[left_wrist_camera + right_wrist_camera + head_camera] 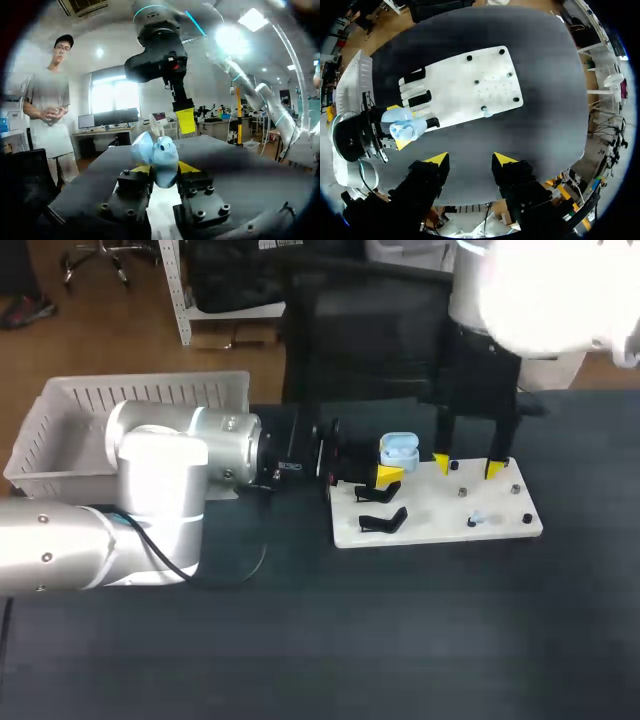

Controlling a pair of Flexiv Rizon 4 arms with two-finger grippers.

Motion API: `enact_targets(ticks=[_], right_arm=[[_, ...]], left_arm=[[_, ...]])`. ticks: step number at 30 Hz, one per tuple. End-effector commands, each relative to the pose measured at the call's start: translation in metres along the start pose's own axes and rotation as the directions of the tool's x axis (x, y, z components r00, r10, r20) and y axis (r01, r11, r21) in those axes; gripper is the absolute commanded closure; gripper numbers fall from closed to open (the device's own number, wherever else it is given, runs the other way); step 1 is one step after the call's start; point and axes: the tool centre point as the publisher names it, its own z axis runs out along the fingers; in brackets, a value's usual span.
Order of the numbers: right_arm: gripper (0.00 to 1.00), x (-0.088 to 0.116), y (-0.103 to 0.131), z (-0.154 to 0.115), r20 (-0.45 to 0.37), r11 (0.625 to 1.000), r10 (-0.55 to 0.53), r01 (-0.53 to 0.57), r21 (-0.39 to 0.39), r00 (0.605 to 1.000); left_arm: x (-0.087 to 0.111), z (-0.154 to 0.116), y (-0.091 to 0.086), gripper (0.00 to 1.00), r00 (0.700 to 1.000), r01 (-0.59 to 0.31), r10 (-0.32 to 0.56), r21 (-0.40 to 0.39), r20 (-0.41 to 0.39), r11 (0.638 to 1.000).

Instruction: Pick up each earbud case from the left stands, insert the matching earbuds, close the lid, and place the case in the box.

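Note:
A light blue earbud case [398,449] with its lid open is held over the left end of the white board [440,525], and my left gripper [388,476] is shut on it. In the left wrist view the case [157,156] sits between that gripper's yellow tips. My right gripper [467,466] hangs open just right of the case, above the board, with nothing between its fingers [436,159]. From the right wrist view the case [405,127] is in my left gripper. A small pale earbud [480,521] rests near the board's front right.
Three black stands [382,521] sit on the board's left part, and small black pegs dot its right part. A white slatted box [150,386] stands at the back left behind my left arm.

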Motion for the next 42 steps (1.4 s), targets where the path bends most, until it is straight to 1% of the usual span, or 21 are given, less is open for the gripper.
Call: enact_targets(ticks=[1, 4, 6, 8, 9, 11, 14, 18, 19, 23, 25, 29, 38, 42], right_arm=[[0.57, 0.006, -0.029, 0.015, 0.105, 0.988, -0.004, 0.021, -0.156, 0.994], [0.56, 0.003, -0.037, 0.029, 0.115, 0.990, -0.005, 0.021, -0.143, 0.993], [0.56, 0.001, -0.039, 0.037, 0.119, 0.987, -0.015, 0.034, -0.160, 0.993], [0.56, -0.001, -0.038, 0.043, 0.126, 0.982, -0.026, 0.049, -0.183, 0.992], [0.56, -0.002, -0.036, 0.048, 0.136, 0.982, -0.040, 0.064, -0.177, 0.990], [0.56, -0.001, -0.031, 0.055, 0.146, 0.975, -0.073, 0.101, -0.196, 0.987], [0.56, -0.004, -0.025, 0.062, 0.159, 0.971, -0.103, 0.134, -0.200, 0.982], [0.58, -0.016, -0.024, 0.069, 0.173, 0.971, -0.116, 0.149, -0.188, 0.978], [0.56, -0.020, -0.026, 0.071, 0.186, 0.972, -0.116, 0.150, -0.181, 0.976], [0.55, -0.030, -0.033, 0.076, 0.190, 0.974, -0.106, 0.141, -0.178, 0.976], [0.57, -0.033, -0.036, 0.079, 0.189, 0.975, -0.101, 0.135, -0.175, 0.977], [0.60, -0.036, -0.037, 0.084, 0.181, 0.976, -0.105, 0.136, -0.167, 0.978], [0.61, -0.042, -0.036, 0.092, 0.171, 0.977, -0.117, 0.144, -0.157, 0.978], [0.62, -0.046, -0.035, 0.097, 0.154, 0.978, -0.115, 0.139, -0.153, 0.981]], left_arm=[[0.000, 0.000, -0.002, 1.00, 1.000, -0.004, 0.004, -0.007, 0.002, 1.000], [0.000, 0.000, -0.002, 1.00, 1.000, -0.004, 0.004, -0.007, 0.002, 1.000], [0.000, 0.000, -0.002, 1.00, 1.000, -0.004, 0.004, -0.007, 0.002, 1.000], [0.000, 0.000, -0.002, 1.00, 1.000, -0.004, 0.004, -0.007, 0.002, 1.000], [0.000, 0.000, -0.002, 1.00, 1.000, -0.004, 0.004, -0.007, 0.002, 1.000], [0.000, 0.000, -0.002, 1.00, 1.000, -0.004, 0.004, -0.007, 0.002, 1.000], [0.000, 0.000, -0.002, 1.00, 1.000, -0.004, 0.004, -0.007, 0.002, 1.000], [0.000, 0.000, -0.002, 1.00, 1.000, -0.004, 0.004, -0.007, 0.002, 1.000], [0.000, 0.000, -0.002, 1.00, 1.000, -0.004, 0.004, -0.007, 0.002, 1.000], [0.000, 0.000, -0.002, 1.00, 1.000, -0.004, 0.004, -0.007, 0.002, 1.000], [0.000, 0.000, -0.002, 1.00, 1.000, -0.004, 0.004, -0.007, 0.002, 1.000], [0.000, 0.000, -0.002, 1.00, 1.000, -0.004, 0.004, -0.007, 0.002, 1.000], [0.000, 0.000, -0.002, 1.00, 1.000, -0.004, 0.004, -0.007, 0.002, 1.000], [0.000, 0.000, -0.002, 1.00, 1.000, -0.004, 0.004, -0.007, 0.002, 1.000]])
